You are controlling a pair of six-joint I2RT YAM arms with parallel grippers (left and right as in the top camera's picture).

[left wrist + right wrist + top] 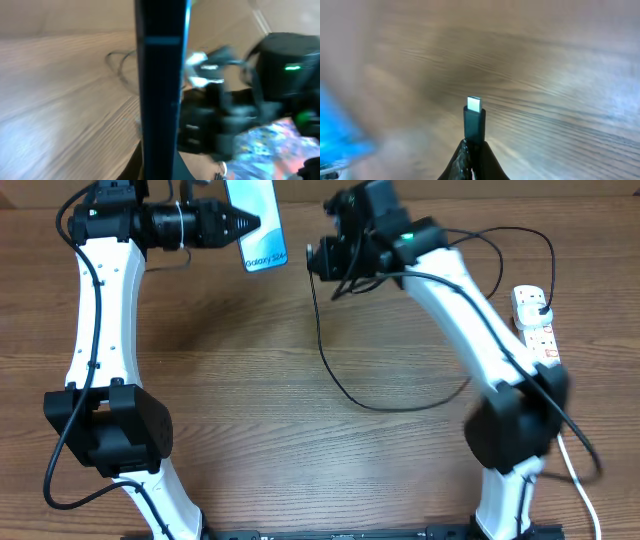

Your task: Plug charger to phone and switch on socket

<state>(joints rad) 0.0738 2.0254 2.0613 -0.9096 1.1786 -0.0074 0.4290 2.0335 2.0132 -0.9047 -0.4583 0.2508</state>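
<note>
Left gripper [240, 223] clamped the slim blue-screened smartphone [258, 220] above the wooden table [250, 380], long axis running near-to-far. Right gripper [318, 258] pinched the thin black cable [385, 408] behind its connector tip [474, 116], just right of the smartphone's near short edge.

The overhead camera looks straight down on the whole desk [300, 350], while the left wrist camera sits close behind the phone [160, 75], edge-on, facing right, and the right wrist camera sits close behind the charger [474, 122] tip, facing left over that same desk.
</note>
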